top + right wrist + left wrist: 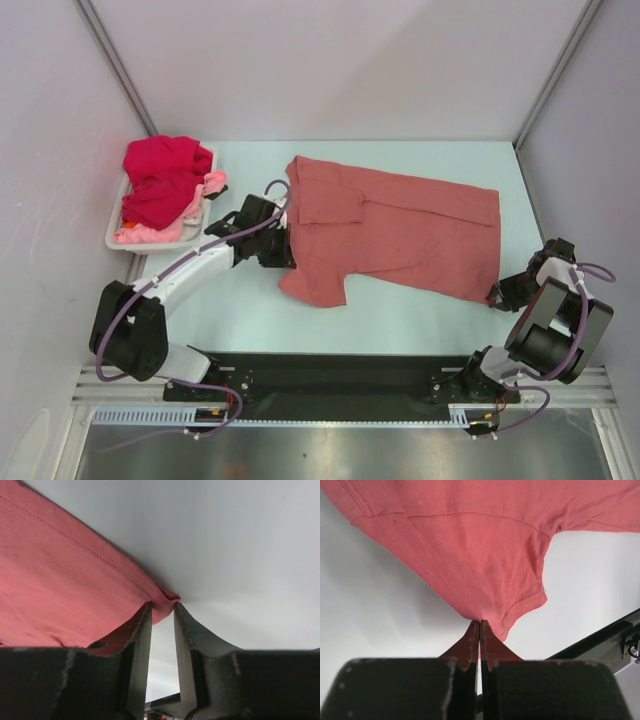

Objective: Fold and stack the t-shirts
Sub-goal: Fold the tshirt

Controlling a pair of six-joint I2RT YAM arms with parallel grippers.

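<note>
The salmon shirt [400, 230] is spread across the middle of the bench [240, 300]. Its left sleeve is pinched by the left fingers [479, 630] (clenched tight). A hem corner near the right edge is between the closing right fingers [162, 612]. The crimson shirt [165, 175] and pink shirt [150, 232] are heaped in the basket [115, 238] at the far-left corner.

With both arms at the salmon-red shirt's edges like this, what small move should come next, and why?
Probably finish closing the right gripper, then lift both grippers slightly and carry the near edge toward the far edge. The left gripper is shut on the salmon-red shirt near a sleeve, the right gripper is closing on its hem corner, and the shirt lies flat, only its far side folded.
</note>
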